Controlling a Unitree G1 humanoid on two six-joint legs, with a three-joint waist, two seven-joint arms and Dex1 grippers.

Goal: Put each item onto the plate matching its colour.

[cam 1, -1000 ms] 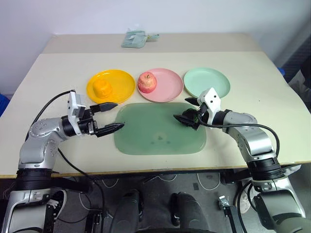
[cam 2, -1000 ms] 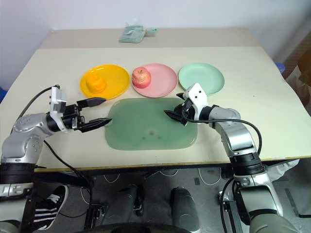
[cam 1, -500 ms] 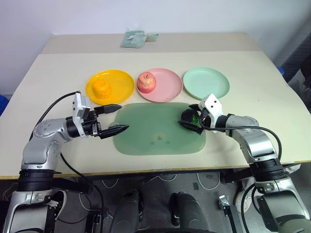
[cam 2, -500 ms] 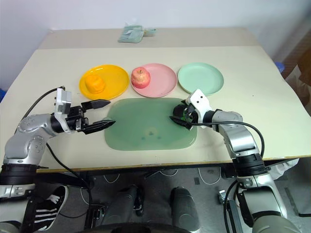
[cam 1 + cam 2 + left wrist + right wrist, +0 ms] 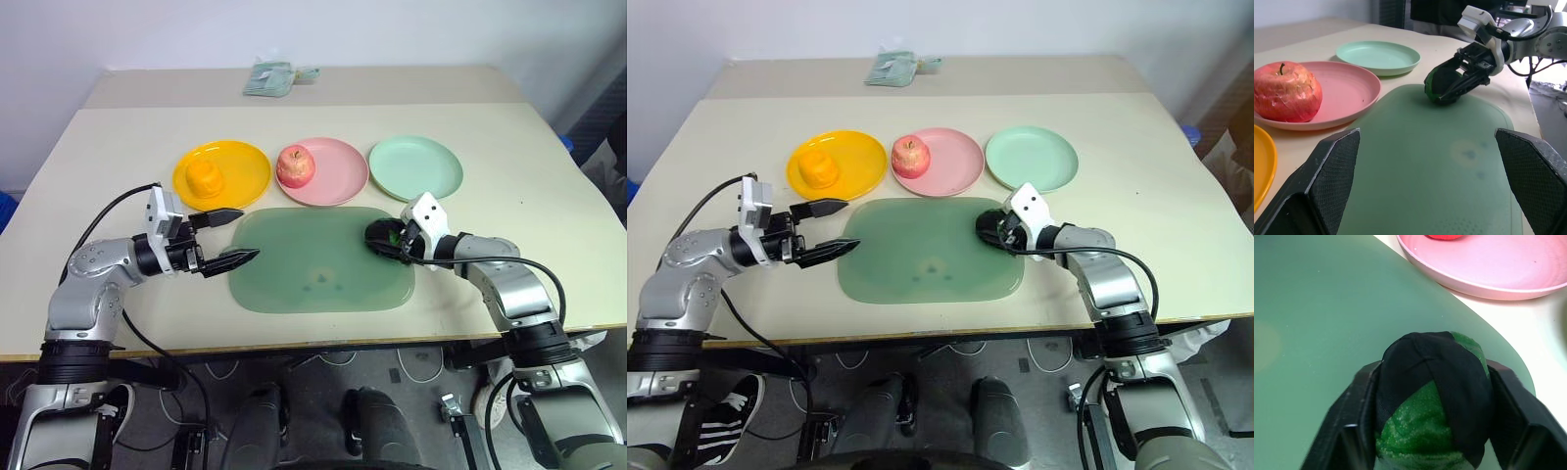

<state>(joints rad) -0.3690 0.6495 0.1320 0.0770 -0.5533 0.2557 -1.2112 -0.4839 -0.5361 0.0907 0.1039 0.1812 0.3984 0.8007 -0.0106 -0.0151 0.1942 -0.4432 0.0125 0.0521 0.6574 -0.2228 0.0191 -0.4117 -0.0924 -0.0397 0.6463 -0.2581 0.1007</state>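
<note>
Gripping the dark green fruit with my right gripper, fingers clamped on both sides of it, at the right far corner of the green mat. Fruit sits low on the mat surface; whether it is lifted clear I cannot tell. Left wrist view confirms it: black fingers wrapped round the green fruit at the mat's edge.

My left gripper hangs just off the mat's left edge with jaws wide apart, nothing between them, one fingertip reaching over the mat border.

Three plates line up along the far side of the mat, across the middle of the table. Yellow-orange plate on the left with the orange citrus on it. Pink plate in the middle, red apple sitting on its left half, stem up. Mint green plate on the right is bare, just beyond my right gripper.

Small crumpled pale green packet lies near the table's far edge, well apart from the plates.
</note>
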